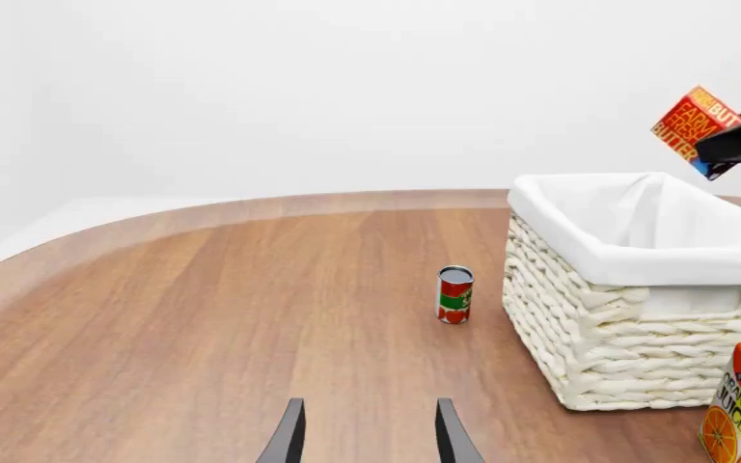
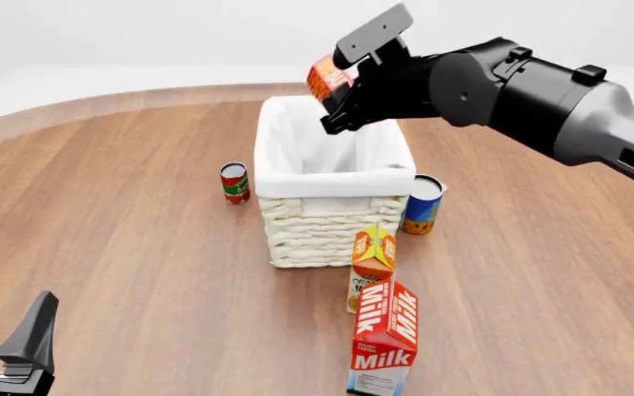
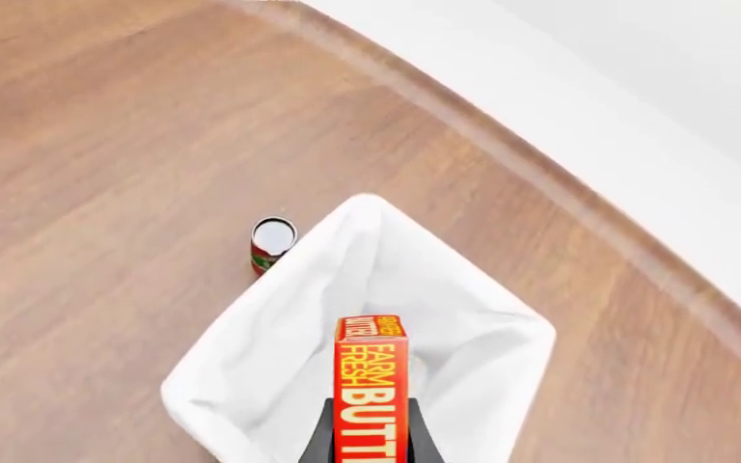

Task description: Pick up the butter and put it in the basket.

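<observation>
over wood table point(image 2: 130, 231), right gripper point(image 2: 339, 99) holds butter point(image 2: 326, 78) above basket point(image 2: 328, 177).

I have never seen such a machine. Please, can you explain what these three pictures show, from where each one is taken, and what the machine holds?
These are simulator renders of two robot arms at a wooden table. One picture looks from a fixed camera behind the arms; the other two come from small cameras on each arm's wrist.

In the front view, the right gripper holds the butter in the air above the basket. The right wrist view looks down past the butter into the basket's white lining. The left gripper waits well above the table, open and holding nothing.

Also on the table: a small red can left of the basket, a blue can on its right, and nearer the camera a juice carton and a milk carton.
</observation>
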Controlling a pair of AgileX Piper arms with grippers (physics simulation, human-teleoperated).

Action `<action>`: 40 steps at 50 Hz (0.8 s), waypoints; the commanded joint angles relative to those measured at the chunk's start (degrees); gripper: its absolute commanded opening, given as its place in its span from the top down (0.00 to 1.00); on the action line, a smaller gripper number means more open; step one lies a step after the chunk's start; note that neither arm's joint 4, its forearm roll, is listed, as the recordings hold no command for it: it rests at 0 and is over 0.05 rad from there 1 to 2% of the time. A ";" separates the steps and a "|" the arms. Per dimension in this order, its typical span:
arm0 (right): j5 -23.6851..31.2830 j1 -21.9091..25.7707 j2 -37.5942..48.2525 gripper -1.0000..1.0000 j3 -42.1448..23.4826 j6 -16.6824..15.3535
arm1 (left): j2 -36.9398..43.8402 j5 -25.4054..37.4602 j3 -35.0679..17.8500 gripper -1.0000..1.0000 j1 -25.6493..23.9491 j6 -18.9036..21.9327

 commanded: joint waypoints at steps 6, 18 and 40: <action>2.23 -0.51 1.13 1.00 -2.90 0.00 | 0.00 0.00 0.00 0.00 0.00 0.00; 5.50 -0.75 2.42 1.00 -6.51 -1.35 | 0.00 0.00 0.00 0.00 0.00 0.00; 7.74 -1.02 5.29 1.00 -8.08 -3.53 | 0.00 0.00 0.00 0.00 0.00 0.00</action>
